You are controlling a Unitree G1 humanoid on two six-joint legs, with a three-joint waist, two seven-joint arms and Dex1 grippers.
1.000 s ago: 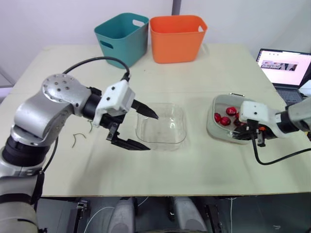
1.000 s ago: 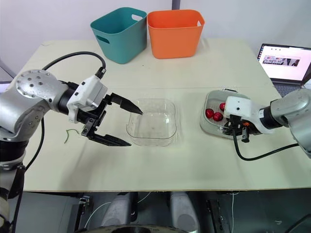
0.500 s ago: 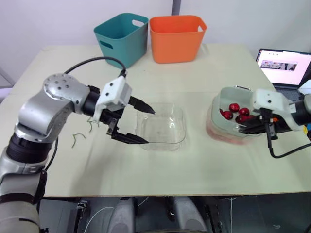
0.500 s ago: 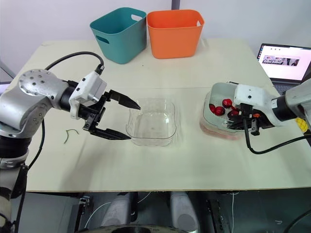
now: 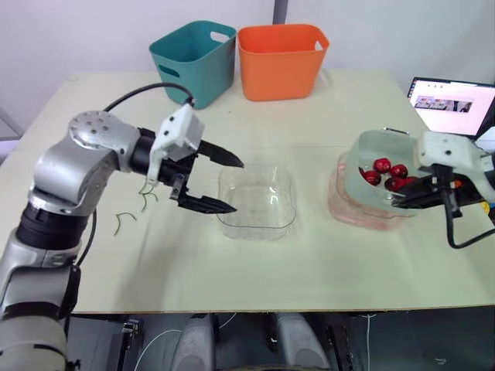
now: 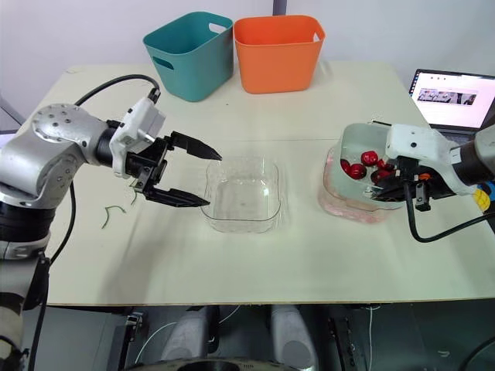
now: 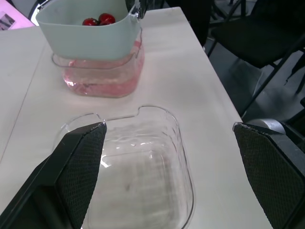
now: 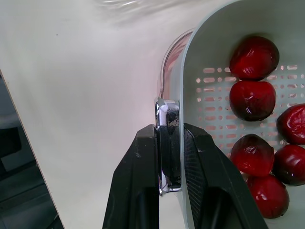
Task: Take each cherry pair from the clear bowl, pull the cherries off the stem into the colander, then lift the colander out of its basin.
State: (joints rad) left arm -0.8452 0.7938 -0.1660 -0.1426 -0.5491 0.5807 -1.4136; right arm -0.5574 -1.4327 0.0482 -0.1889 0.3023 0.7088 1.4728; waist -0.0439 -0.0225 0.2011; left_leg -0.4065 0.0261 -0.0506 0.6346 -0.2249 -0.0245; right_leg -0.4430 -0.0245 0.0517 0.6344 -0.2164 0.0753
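The colander [image 7: 90, 40] has gone up higher over its one pink basin [image 7: 102, 78]. The right gripper [image 8: 170, 131] pinches its rim tight. Six cherries [image 8: 254, 50] show inside. The left gripper [image 5: 238, 186] is spread wide beside the one clear bowl [image 5: 259, 226].

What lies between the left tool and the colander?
The clear bowl, then a bare strip of table; the left wrist view shows this, looking past the left tool toward the colander.
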